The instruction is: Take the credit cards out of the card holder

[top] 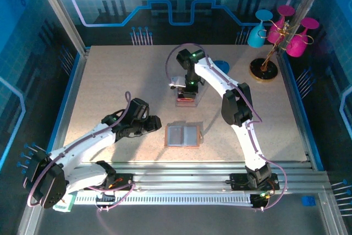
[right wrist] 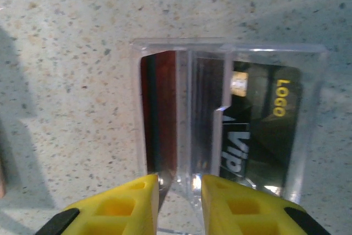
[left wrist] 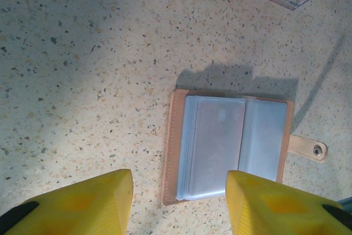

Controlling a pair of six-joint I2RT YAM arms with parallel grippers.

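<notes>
The right tool [right wrist: 180, 191] is held slightly parted over the box [right wrist: 231, 47] gathering the cards [right wrist: 264, 136]. The left tool [left wrist: 179, 191] is held spread, empty, to the left of the holder [left wrist: 220, 147].

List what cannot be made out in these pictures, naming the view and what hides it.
Right wrist view: how many credit cards stand in the clear box; reflections in its walls blur them.
Top view: the box's contents; the right gripper covers them.
Left wrist view: one corner of the card holder; a left finger covers it.
</notes>
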